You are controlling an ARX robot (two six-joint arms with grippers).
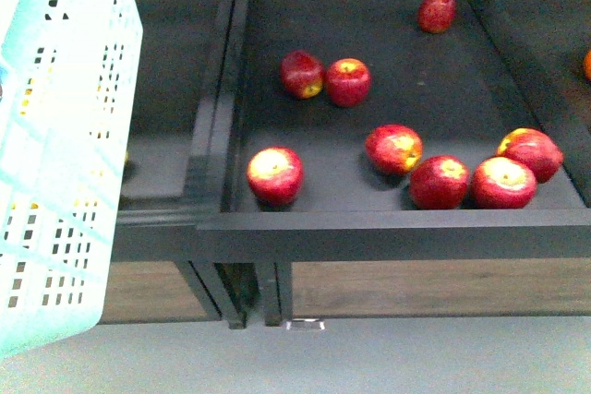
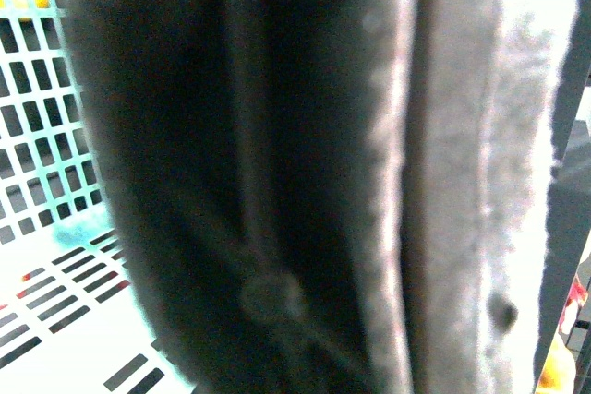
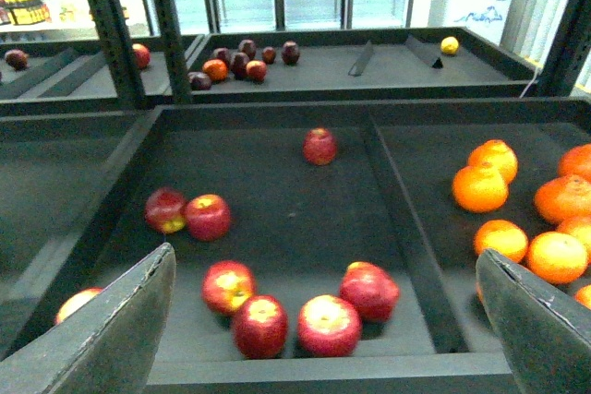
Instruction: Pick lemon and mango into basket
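The aqua slotted basket (image 1: 55, 136) hangs at the far left of the front view, in front of the black shelf. My left gripper (image 2: 406, 320) is shut on the basket. Its wrist view is filled by a dark blurred handle and grey pads, with the basket's slotted floor (image 2: 46, 136) beside them. My right gripper (image 3: 323, 339) is open and empty above the near edge of the apple tray, fingers (image 3: 102, 329) wide apart. A small yellow fruit (image 3: 449, 44) lies in a far back tray; I cannot tell if it is the lemon. No mango shows clearly.
Several red apples (image 1: 397, 148) lie in the black tray (image 1: 369, 228). Oranges (image 3: 480, 186) fill the compartment to its right, past a divider (image 3: 406, 228). More dark fruit lies in a back tray (image 3: 249, 60). Upright shelf posts (image 3: 111, 25) stand at the left.
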